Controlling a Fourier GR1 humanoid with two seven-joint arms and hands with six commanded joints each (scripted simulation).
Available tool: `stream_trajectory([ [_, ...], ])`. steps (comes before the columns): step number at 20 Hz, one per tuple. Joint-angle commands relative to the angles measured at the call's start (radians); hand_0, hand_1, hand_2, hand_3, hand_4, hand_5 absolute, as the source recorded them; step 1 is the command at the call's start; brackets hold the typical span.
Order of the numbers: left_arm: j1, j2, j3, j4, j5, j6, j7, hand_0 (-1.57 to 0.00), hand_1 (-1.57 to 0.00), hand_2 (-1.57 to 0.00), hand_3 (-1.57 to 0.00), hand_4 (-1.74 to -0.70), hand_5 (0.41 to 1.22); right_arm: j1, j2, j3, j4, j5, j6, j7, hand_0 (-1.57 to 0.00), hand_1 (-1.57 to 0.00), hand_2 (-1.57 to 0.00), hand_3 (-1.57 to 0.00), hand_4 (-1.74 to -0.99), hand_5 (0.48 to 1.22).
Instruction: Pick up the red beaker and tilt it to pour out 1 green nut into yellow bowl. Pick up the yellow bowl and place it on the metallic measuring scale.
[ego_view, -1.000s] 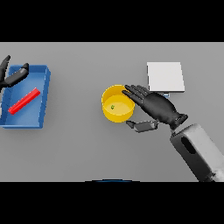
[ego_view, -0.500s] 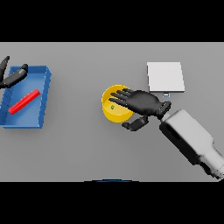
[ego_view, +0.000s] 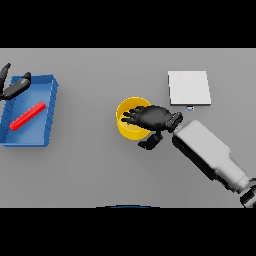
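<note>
1. The yellow bowl sits near the middle of the grey table, just left of the metallic measuring scale, which lies further back and to the right, apart from it.
2. The right hand lies over the bowl's right half, fingers reaching across the opening and the thumb low outside the near rim. It looks partly spread rather than clamped; I cannot tell whether it touches the rim.
3. Judging by this, the step in hand is grasping the bowl; the lift to the scale is not yet done. Whether a nut lies inside is hidden by the hand.
4. The next move calls for closing fingers and thumb on the rim, then lifting it level, right and back onto the scale.
5. The bowl is round, smooth and thin-walled; the scale is a flat, pale square plate.
6. Far left, a blue tray holds a long red piece. The left hand rests at its far corner, fingers loosely spread.
</note>
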Motion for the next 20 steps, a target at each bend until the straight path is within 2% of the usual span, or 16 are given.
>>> stream_trajectory([
  [1, -0.002, 0.005, 0.005, 0.009, -0.001, 0.001, 0.0, 0.0, 0.0, 0.0, 0.0, -0.79, 0.708, -0.007, 0.008, 0.001, 0.021, 0.002, 0.0, 0.009, 0.0, 0.0, 0.0, -0.01, -1.188, 0.693],
  [3, -0.005, 0.005, 0.004, 0.01, -0.001, -0.001, 0.001, 0.0, 0.0, 0.0, 0.0, -0.79, 0.713, -0.012, 0.011, -0.003, 0.035, 0.001, -0.003, 0.009, 0.0, 0.0, -0.01, -0.04, -1.209, 0.732],
  [5, 0.012, 0.008, 0.008, 0.005, 0.004, -0.004, -0.015, 0.0, 0.0, 0.0, 0.0, -0.79, 0.712, -0.01, 0.011, 0.002, 0.034, 0.001, 0.006, 0.004, -0.05, -0.06, -0.09, -0.13, -1.261, 0.809],
  [6, 0.018, 0.008, 0.005, -0.002, 0.003, -0.004, -0.017, 0.0, 0.0, 0.0, 0.0, -0.79, 0.711, -0.005, 0.015, 0.006, 0.025, 0.0, 0.005, -0.003, -0.19, -0.18, -0.19, -0.21, -1.309, 0.891],
  [7, 0.009, 0.008, 0.006, 0.007, 0.002, -0.004, -0.015, 0.0, 0.0, 0.0, 0.0, -0.79, 0.71, 0.002, 0.018, 0.008, 0.026, 0.003, -0.006, -0.012, -0.45, -0.41, -0.35, -0.32, -1.363, 0.957],
  [8, 0.012, 0.013, 0.01, -0.002, 0.005, -0.004, -0.016, 0.0, 0.0, 0.0, 0.0, -0.79, 0.71, -0.002, 0.018, 0.007, 0.027, 0.0, -0.011, -0.03, -0.68, -0.64, -0.59, -0.57, -1.435, 1.01],
  [9, 0.001, 0.008, 0.011, 0.018, 0.005, -0.005, -0.024, 0.0, 0.0, 0.0, 0.0, -0.79, 0.71, 0.004, 0.008, 0.006, 0.016, -0.001, -0.013, -0.035, -0.86, -0.83, -0.79, -0.68, -1.492, 1.052],
  [11, -0.002, 0.001, 0.004, 0.013, 0.002, -0.005, -0.021, 0.0, 0.0, 0.0, 0.0, -0.79, 0.707, -0.011, 0.014, 0.01, 0.02, -0.002, 0.008, -0.034, -1.11, -1.09, -1.07, -0.88, -1.578, 1.113],
  [14, -0.002, 0.001, -0.001, 0.01, -0.002, -0.004, -0.013, 0.0, 0.0, 0.0, 0.0, -0.78, 0.711, -0.008, 0.005, 0.004, 0.012, -0.014, 0.028, -0.038, -1.34, -1.33, -1.25, -1.07, -1.658, 1.166],
  [15, -0.005, 0.001, -0.003, 0.013, -0.005, -0.004, -0.011, 0.0, 0.0, 0.0, 0.0, -0.78, 0.71, -0.011, 0.012, 0.001, 0.012, -0.02, 0.041, -0.02, -1.38, -1.38, -1.29, -1.11, -1.674, 1.177],
  [16, -0.006, 0.001, -0.004, 0.02, -0.008, -0.006, -0.017, 0.0, 0.0, 0.0, 0.0, -0.78, 0.71, -0.012, 0.009, -0.001, 0.006, -0.022, 0.057, -0.008, -1.42, -1.41, -1.32, -1.13, -1.688, 1.186],
  [17, 0.001, 0.002, 0.001, 0.021, 0.0, -0.009, -0.028, 0.0, 0.0, 0.0, 0.0, -0.78, 0.712, -0.008, -0.004, -0.004, 0.003, -0.027, 0.056, -0.021, -1.45, -1.45, -1.33, -1.17, -1.698, 1.193],
  [20, -0.009, 0.009, 0.003, 0.013, 0.002, -0.013, -0.017, 0.0, 0.0, 0.0, 0.0, -0.78, 0.703, -0.017, -0.022, -0.017, -0.039, -0.042, 0.072, -0.014, -1.51, -1.51, -1.39, -1.2, -1.719, 1.207],
])
